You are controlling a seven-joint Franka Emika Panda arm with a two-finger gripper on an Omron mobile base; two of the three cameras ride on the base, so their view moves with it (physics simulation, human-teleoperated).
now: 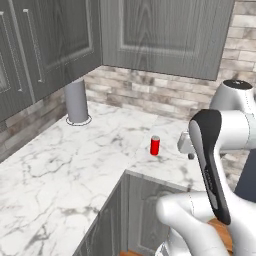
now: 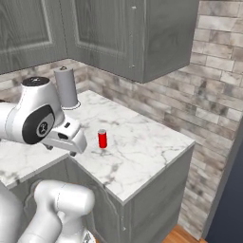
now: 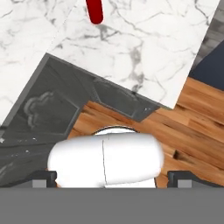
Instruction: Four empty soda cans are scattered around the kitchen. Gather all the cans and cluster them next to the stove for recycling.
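Note:
One red soda can [image 1: 155, 145] [image 2: 102, 139] stands upright on the white marble counter [image 1: 75, 165] near its inner corner edge. In the hand view the can [image 3: 94, 11] sits at the top edge, far from the fingertips. My gripper [image 1: 189, 154] [image 2: 60, 149] [image 3: 111, 177] hangs open and empty above the counter's front edge, a short way to the side of the can and apart from it. It points down. The stove is out of view.
A tall grey cylinder [image 1: 76, 102] [image 2: 66, 88] stands at the back of the counter by the brick wall. Grey upper cabinets [image 1: 165, 35] [image 2: 128, 38] hang low over the counter. Below the counter's edge are grey cabinet doors [image 3: 52, 105] and wood floor [image 3: 197, 127].

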